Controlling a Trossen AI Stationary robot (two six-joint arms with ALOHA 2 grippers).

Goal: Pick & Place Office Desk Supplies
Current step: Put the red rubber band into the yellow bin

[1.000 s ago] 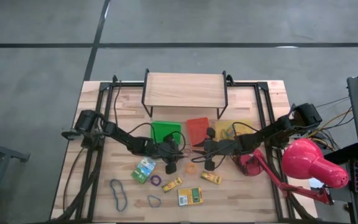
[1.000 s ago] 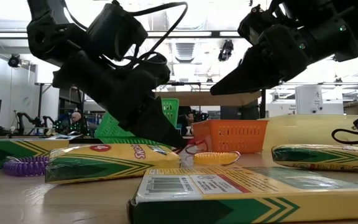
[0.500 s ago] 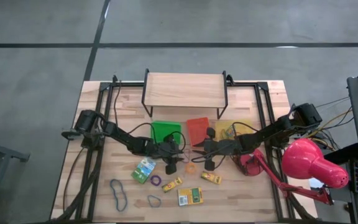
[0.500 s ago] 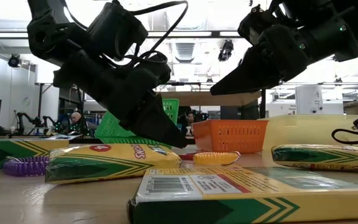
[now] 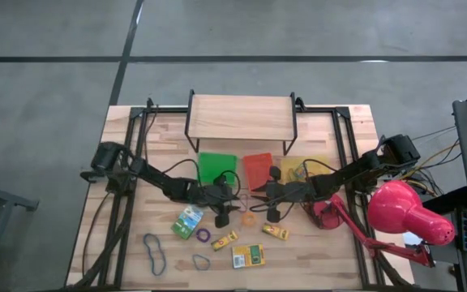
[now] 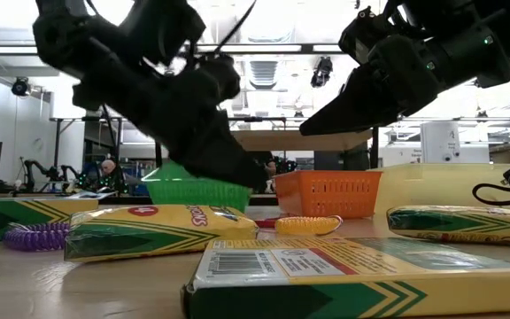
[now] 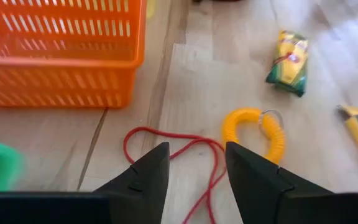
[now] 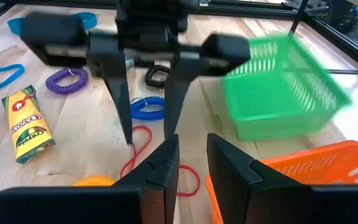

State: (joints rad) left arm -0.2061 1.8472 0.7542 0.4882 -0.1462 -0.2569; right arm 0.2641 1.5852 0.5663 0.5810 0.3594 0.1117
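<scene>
Directly beneath the left gripper's point(image 7: 194, 171) parted fingers lies the thin red rubber-band loop point(image 7: 166, 140), stretching toward 12 o'clock.

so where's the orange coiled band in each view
High view: orange coiled band at mid-table, below the orange tray.
Low view: centre, before the tray.
Left wrist view: right of centre.
Right wrist view: bottom left edge.
Shared landmark: the orange tray.

High view: straight down over the whole counter point(image 5: 120, 259). Low view: level at counter height, close behind the crayon boxes. Wrist views: each looks forward past its jaws; both share the red loop point(image 7: 197, 162) and orange tray point(image 8: 316, 171).
</scene>
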